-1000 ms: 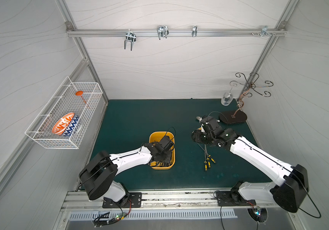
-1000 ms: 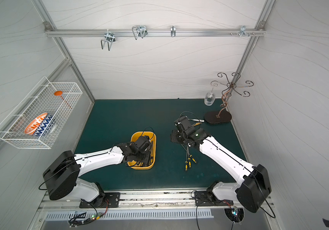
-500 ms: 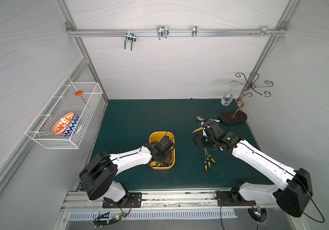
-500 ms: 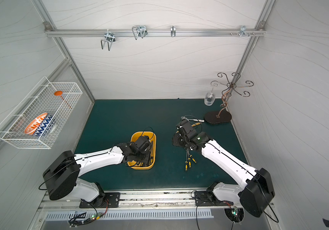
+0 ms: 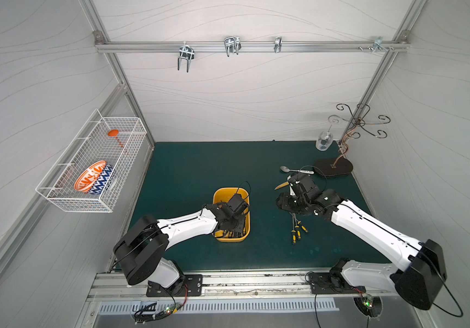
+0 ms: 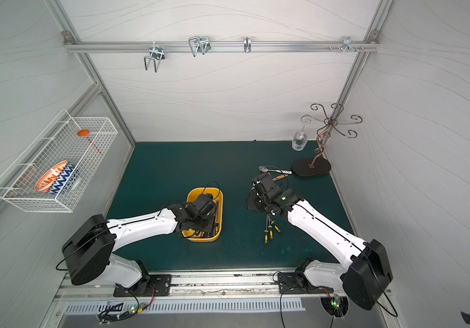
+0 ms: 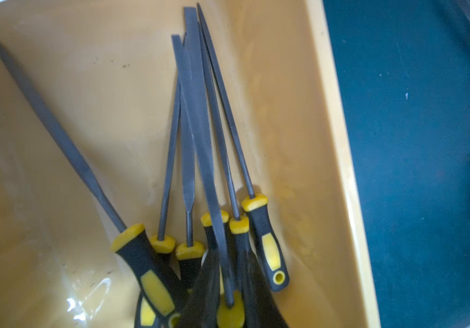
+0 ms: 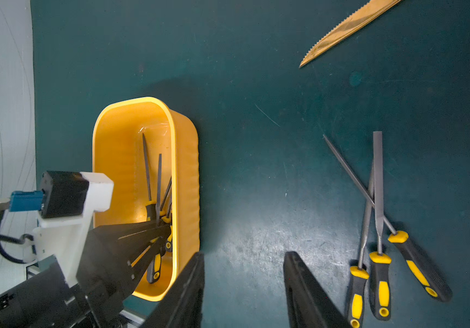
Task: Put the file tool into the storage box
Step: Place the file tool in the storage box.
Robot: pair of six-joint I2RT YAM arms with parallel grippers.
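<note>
Green mat (image 5: 265, 181) lies open between storage box (image 5: 229, 188) and three loose files (image 8: 378, 170)

The yellow storage box (image 5: 222, 196) sits mid-worktop, its long sides running 12 to 6 o'clock. Several files (image 7: 57, 133) with black-and-yellow handles lie inside, handles bunched at 6, tips toward 12. One file (image 7: 204, 170) is pinched in the left hand (image 8: 167, 228). Three more files (image 8: 378, 184) lie crossed at the box's 3 o'clock.

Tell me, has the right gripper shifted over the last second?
Yes. In a top view the right gripper has drawn back from the spoon toward the front rail; the spoon's handle now shows.
</note>
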